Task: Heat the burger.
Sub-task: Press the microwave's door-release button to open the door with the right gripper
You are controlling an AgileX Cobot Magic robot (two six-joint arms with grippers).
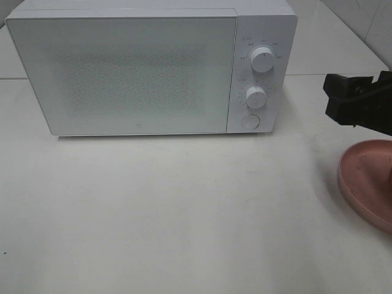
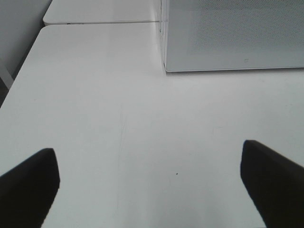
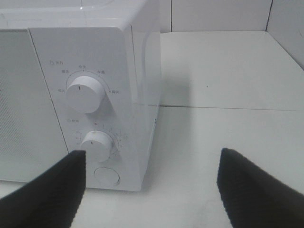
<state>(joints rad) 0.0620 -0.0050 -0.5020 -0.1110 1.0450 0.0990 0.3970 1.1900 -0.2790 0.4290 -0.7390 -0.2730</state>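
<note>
The burger shows in no view. The white microwave stands at the back of the table with its door closed. Its two dials and round button are on the right panel. My right gripper hovers open at the right edge, to the right of the panel. In the right wrist view it faces the lower dial and button, with nothing between its fingers. My left gripper is open over bare table near the microwave's front left corner.
A round pink plate lies at the table's right edge, below the right gripper and partly cut off by the frame; a bit of something reddish shows on the part in view. White table spreads in front of the microwave. A tiled wall stands behind.
</note>
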